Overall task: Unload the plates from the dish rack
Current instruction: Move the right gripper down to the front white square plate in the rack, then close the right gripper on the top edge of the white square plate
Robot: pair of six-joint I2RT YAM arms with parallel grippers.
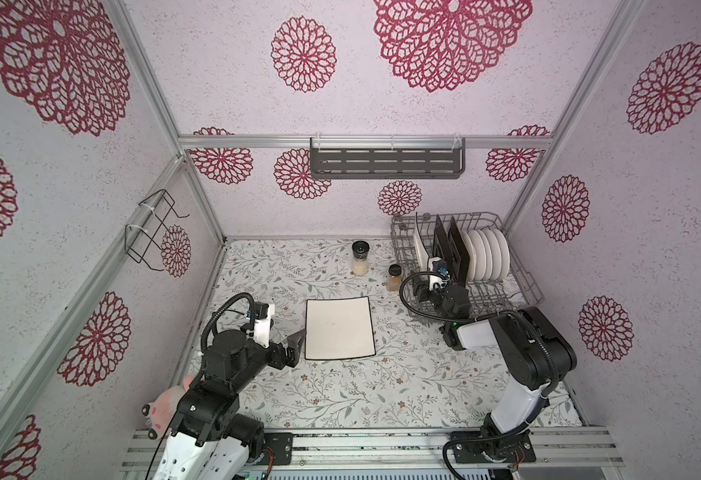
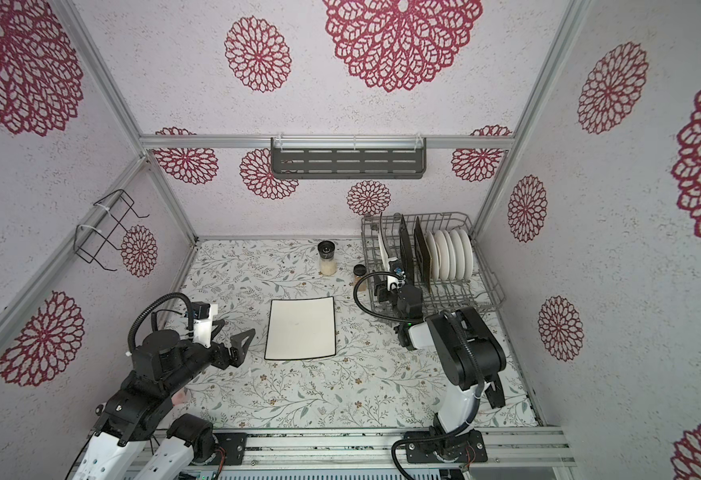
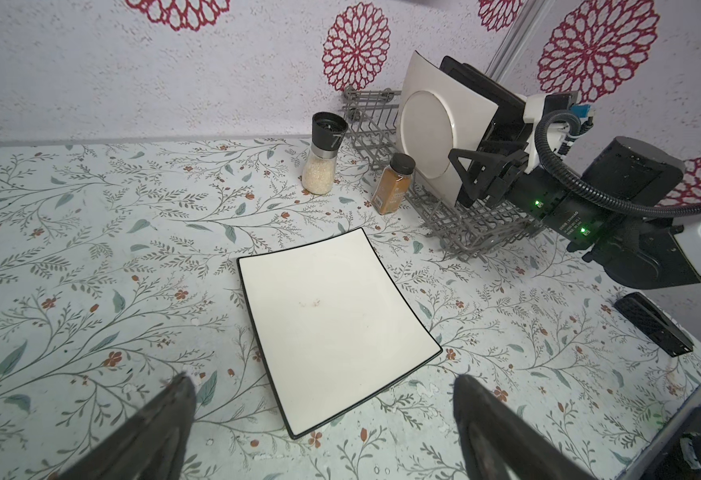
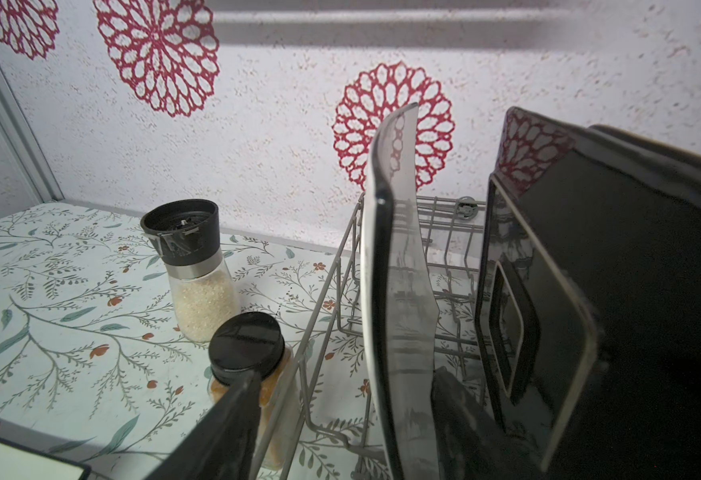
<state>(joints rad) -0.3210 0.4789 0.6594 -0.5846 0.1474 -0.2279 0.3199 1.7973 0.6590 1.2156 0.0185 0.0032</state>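
A cream square plate with a dark rim [image 1: 339,328] lies flat on the table. My left gripper [image 1: 294,349] is open just beside its left edge, with nothing between the fingers [image 3: 477,415]. The dish rack [image 1: 523,282] stands at the back right. In it stand an upright cream plate [image 1: 420,245], two black square plates [image 1: 444,249] and several round white plates [image 1: 490,257]. My right gripper [image 4: 346,382] is open and straddles the near edge of the upright cream plate [image 4: 402,291]. One finger is close against its face and the other stands apart.
A clear grinder jar with a black cap [image 1: 360,259] and a small orange spice jar [image 1: 394,278] stand just left of the rack. A dark slotted shelf [image 1: 386,162] hangs on the back wall, a black wire holder [image 1: 153,232] on the left wall. A pink plush toy [image 1: 166,409] lies by the left arm's base.
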